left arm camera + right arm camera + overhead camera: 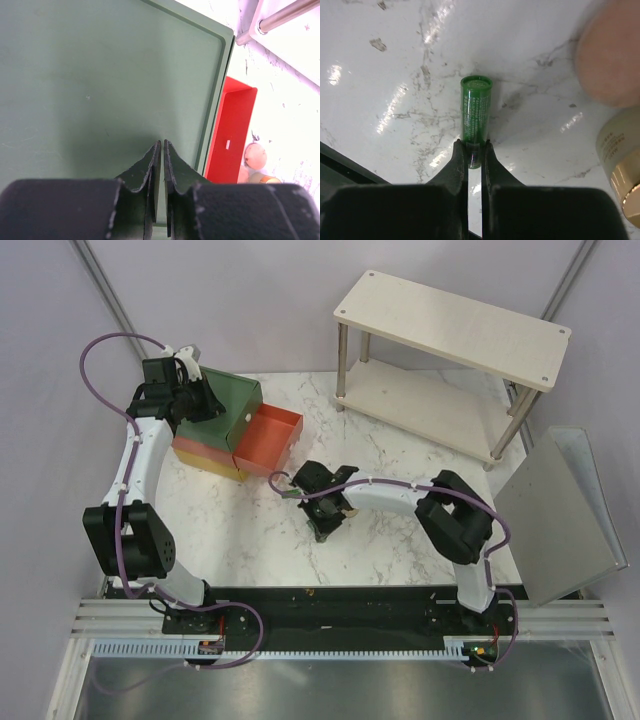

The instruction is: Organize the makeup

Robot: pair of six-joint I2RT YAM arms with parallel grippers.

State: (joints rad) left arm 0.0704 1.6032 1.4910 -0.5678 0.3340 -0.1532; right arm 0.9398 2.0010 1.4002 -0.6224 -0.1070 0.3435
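Observation:
My right gripper (472, 143) is shut on the near end of the dark green tool (475, 110), which shows as a green cylinder low over the marble table. A pink round disc (607, 60) and the round gold pot (622, 165) lie just to its right. In the top view the right gripper (325, 523) is at the table's middle and hides most of the makeup. My left gripper (163, 143) is shut and empty on the green lid of the drawer box (100, 90). Two pink discs (255, 155) and an orange-brown tube (264, 178) show past the open drawer. The mint-green case is hidden.
The drawer box (228, 410) stands at the back left with its orange-red drawer (272, 437) pulled out to the right and empty (230, 132). A two-level wooden shelf (450, 360) stands at the back right. A grey tilted panel (560, 515) is at the right edge.

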